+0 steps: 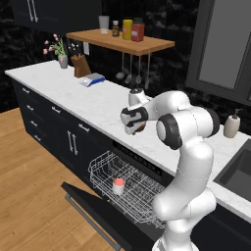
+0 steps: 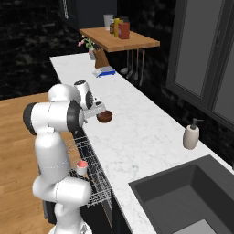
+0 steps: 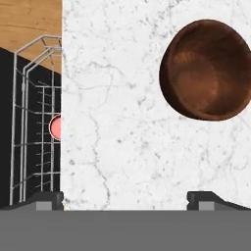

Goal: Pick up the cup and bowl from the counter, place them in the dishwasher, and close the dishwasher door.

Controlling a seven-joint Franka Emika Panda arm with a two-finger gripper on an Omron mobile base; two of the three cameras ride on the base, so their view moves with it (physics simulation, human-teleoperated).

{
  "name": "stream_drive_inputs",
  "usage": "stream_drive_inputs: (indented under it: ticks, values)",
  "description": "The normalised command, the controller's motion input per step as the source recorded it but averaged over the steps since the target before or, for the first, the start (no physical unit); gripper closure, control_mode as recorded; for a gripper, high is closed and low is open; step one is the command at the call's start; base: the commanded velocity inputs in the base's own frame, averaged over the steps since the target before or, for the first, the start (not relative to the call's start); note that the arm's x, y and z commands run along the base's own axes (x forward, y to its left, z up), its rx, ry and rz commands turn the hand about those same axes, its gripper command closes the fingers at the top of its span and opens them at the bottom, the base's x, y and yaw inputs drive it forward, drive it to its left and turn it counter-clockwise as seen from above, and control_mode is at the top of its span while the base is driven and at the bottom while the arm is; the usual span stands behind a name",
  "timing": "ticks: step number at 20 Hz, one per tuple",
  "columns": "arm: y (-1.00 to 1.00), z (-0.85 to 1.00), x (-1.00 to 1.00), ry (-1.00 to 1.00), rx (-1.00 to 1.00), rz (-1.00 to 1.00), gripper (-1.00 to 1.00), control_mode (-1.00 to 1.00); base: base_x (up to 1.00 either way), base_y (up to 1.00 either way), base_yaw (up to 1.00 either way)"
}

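One item of two is already stowed: the cup [image 1: 118, 186] stands upright in the white wire rack [image 1: 105, 166] of the dishwasher [image 1: 139, 162], whose dishwasher door [image 1: 93, 208] lies folded down and open. The bowl [image 3: 206, 68] remains on the countertop [image 2: 137, 132], near its front edge, directly above the rack. The step in hand is judged to be the approach to the bowl. In the hand view the bowl sits off-centre toward the upper right, so shift the hand [image 3: 125, 198] until the rim falls between the fingertips [image 3: 49, 198], then descend and close across one wall of the bowl. The hand is spread fully, holds nothing and touches nothing.
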Motion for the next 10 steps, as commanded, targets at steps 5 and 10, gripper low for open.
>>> stream_drive_inputs:
  ticks: [5, 10]
  values:
    - [-0.05, -0.26, 0.44, 0.0, 0.0, 0.09, -1.0, -1.0, 0.0, 0.0, 0.0]
    - [-0.01, -0.2, 0.51, 0.0, 0.0, 0.09, -1.0, -1.0, 0.0, 0.0, 0.0]
